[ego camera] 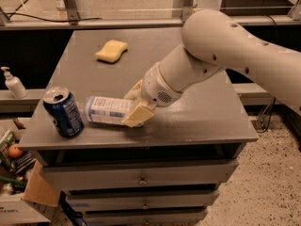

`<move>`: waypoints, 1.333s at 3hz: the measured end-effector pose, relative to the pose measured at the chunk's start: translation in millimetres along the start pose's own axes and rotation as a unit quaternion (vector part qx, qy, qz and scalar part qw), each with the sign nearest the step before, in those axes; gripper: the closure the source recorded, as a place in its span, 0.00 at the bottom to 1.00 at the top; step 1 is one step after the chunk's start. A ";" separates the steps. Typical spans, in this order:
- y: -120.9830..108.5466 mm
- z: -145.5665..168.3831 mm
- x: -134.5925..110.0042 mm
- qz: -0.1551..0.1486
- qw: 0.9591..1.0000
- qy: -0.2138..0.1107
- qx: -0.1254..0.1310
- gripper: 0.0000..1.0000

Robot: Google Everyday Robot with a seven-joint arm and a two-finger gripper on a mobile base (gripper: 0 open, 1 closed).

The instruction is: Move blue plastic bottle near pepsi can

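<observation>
**One bottle lying beside one can, with the gripper opening around it**

At the far left, off the surface, one small white pump dispenser (pixel 13 83) is standing on a lower ledge. On the grey surface (pixel 202 112) near its front left corner, one pepsi can (pixel 63 112) is standing upright with its silver top showing.

Just to the right of the can, one blue plastic bottle (pixel 104 110) is lying on its side. One end is pointing toward the can and sitting just beside it; whether the two are touching cannot be told.

Farther back on the surface, well apart from both, one yellow sponge (pixel 112 51) is lying flat.

At the bottle's right end, the single gripper (pixel 133 103) is sitting low over the surface. Its two tan fingers (pixel 139 115) are opening at the front and the back of the bottle, so it is letting go of the bottle. The one white arm (pixel 221 51) is reaching in from the right.

Below the surface, three drawer fronts (pixel 141 179) are showing.
</observation>
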State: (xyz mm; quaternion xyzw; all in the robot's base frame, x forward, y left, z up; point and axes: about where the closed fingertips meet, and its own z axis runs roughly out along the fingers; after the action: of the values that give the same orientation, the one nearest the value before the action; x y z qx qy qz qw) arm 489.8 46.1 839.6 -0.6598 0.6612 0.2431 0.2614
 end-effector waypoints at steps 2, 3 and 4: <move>1.6 0.8 1.4 0.002 1.000 0.007 0.000 0.00; 1.7 0.5 1.9 0.002 1.000 0.008 0.000 0.00; -3.6 -11.2 7.4 0.007 1.000 0.004 0.011 0.00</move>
State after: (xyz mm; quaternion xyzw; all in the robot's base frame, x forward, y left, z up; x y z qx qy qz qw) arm 493.1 33.1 843.1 -0.6531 0.6697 0.2352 0.2638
